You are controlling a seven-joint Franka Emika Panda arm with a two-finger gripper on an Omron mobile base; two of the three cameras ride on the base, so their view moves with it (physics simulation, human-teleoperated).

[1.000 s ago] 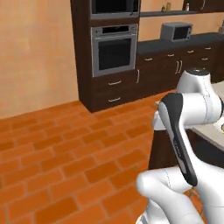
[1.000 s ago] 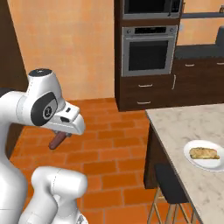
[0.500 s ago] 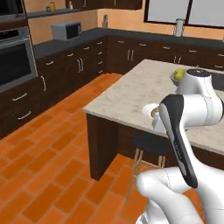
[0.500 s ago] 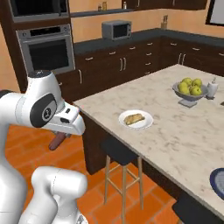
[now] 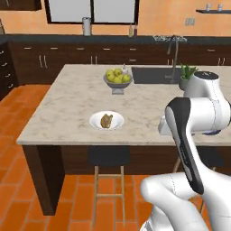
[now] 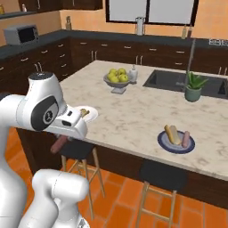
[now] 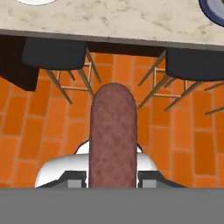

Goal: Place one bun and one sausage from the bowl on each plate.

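Base swung round; island counter (image 5: 67, 108) now ahead.

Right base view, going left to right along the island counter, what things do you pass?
White plate with a bun → grey footed fruit bowl → small white bottle → dark blue-grey plate with bun and sausage → potted plant.

White plate (image 5: 95, 120): small, round, shallow; near the island counter's front edge, holding one tan bun (image 5: 106, 120).

Blue-grey plate (image 6: 163, 140): small, round; further along the same counter edge, holding a pale bun (image 6: 172, 134) and a reddish sausage (image 6: 185, 138) lying side by side.

Second sausage (image 7: 113, 135): reddish-brown, round-ended; held off the counter, over the brick floor.
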